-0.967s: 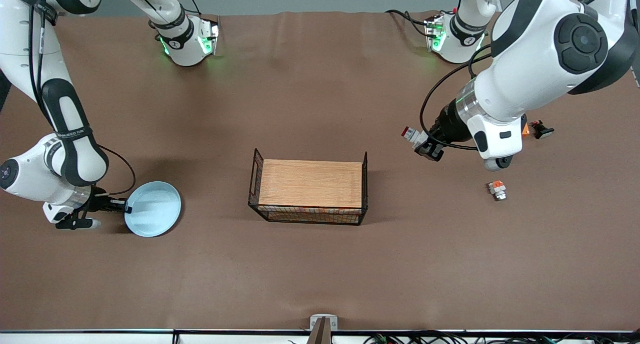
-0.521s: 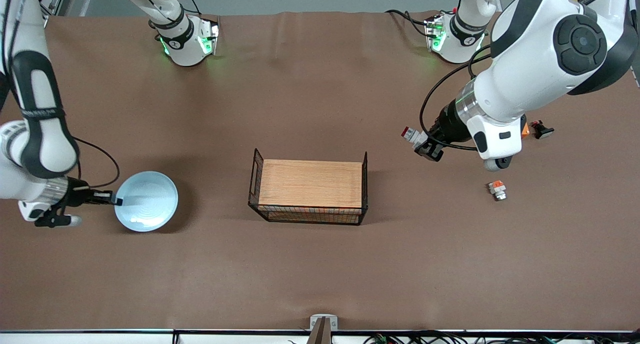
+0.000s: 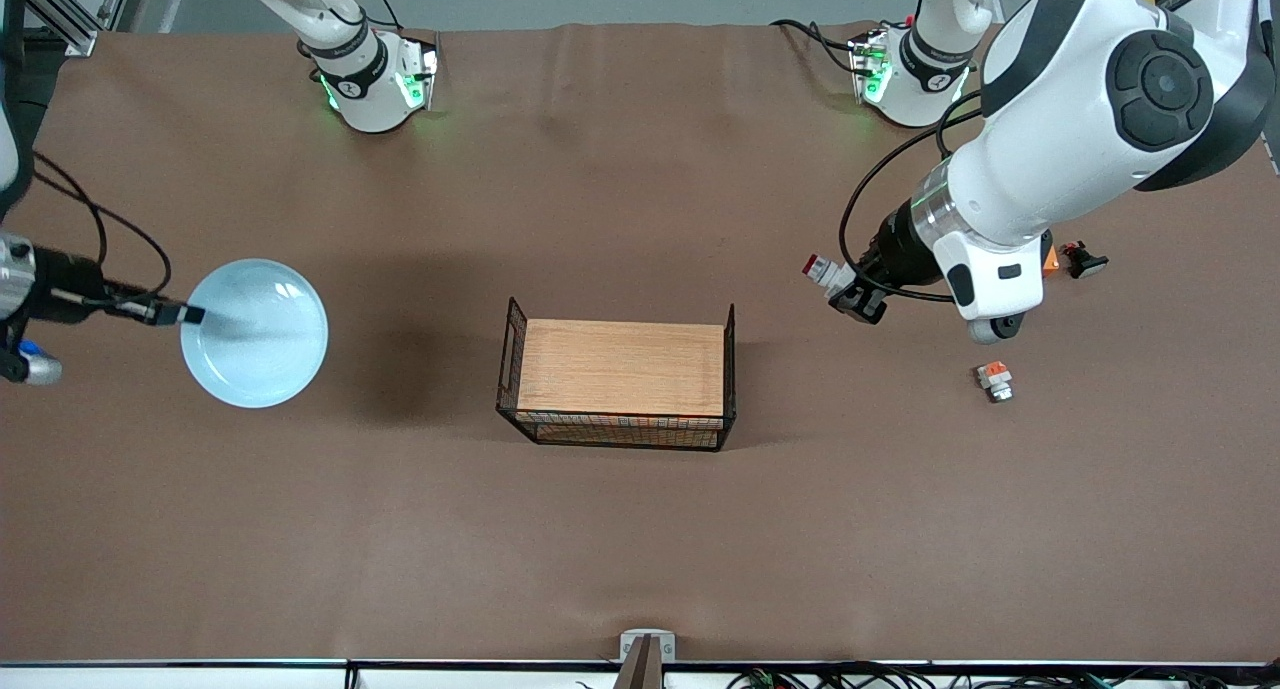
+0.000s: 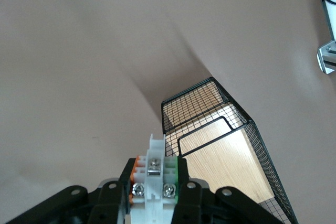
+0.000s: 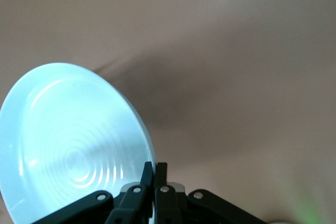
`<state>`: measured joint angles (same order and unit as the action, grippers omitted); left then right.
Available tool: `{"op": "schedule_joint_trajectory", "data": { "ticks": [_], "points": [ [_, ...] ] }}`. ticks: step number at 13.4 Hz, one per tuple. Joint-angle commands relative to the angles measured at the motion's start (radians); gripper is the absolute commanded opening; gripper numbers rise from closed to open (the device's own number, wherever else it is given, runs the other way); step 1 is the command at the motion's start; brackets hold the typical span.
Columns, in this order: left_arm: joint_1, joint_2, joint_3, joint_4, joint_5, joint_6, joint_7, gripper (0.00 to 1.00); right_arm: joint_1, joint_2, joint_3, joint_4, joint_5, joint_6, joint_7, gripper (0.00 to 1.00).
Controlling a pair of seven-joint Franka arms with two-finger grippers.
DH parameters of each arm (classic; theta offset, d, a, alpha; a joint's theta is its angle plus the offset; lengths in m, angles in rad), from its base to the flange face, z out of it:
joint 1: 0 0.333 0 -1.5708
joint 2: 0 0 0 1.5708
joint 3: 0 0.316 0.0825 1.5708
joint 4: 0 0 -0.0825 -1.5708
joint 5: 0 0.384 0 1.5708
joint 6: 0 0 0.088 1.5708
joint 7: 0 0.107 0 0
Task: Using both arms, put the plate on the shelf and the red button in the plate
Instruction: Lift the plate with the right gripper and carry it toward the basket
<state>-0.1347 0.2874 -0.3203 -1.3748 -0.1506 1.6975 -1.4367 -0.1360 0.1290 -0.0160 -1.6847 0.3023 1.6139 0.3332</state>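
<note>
Both jaws clamped: right gripper (image 3: 190, 315) pinches the plate (image 3: 254, 333) by its rim, airborne at frame left, left gripper (image 3: 848, 287) holds the red button (image 3: 822, 269) at right, rack (image 3: 620, 367) sits centre between them, closer to the button.

left gripper (image 3: 845, 287): raised, clamped | right gripper (image 3: 185, 315): raised, clamped

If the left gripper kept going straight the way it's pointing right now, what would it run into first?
Probably the wooden-topped rack. The left gripper, shut on the red button, hangs over bare table toward the left arm's end, and its wrist view looks straight at the rack's wire end. Height is unclear, so it might pass above.
</note>
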Motion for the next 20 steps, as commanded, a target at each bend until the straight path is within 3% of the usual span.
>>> {"op": "schedule_joint_trajectory", "data": {
  "ticks": [1, 4, 7, 12, 17, 20],
  "points": [
    [0.003, -0.007, -0.002, -0.003, 0.0, 0.008, 0.007, 0.3, 0.163, -0.118, 0.001, -0.033, -0.081, -0.035, 0.469, 0.0],
    [0.003, -0.007, -0.002, -0.003, 0.0, 0.008, 0.007, 0.3, 0.316, -0.146, 0.001, -0.03, -0.083, -0.022, 0.815, 0.0],
    [0.004, -0.007, -0.002, -0.003, 0.0, 0.008, 0.009, 0.3, 0.477, -0.143, 0.004, -0.03, -0.083, 0.11, 1.154, 0.0],
    [0.004, -0.008, 0.0, -0.004, 0.0, 0.007, 0.016, 0.3, 0.717, -0.098, 0.002, -0.032, -0.201, 0.239, 1.548, 0.0],
    [0.013, -0.008, -0.002, -0.003, 0.0, 0.007, 0.024, 0.3, 0.898, 0.05, 0.002, -0.023, -0.371, 0.397, 1.952, 0.0],
    [0.013, -0.008, 0.0, -0.004, 0.0, 0.007, 0.024, 0.3, 0.963, 0.168, 0.001, 0.049, -0.411, 0.403, 2.078, 0.0]
  ]
}}
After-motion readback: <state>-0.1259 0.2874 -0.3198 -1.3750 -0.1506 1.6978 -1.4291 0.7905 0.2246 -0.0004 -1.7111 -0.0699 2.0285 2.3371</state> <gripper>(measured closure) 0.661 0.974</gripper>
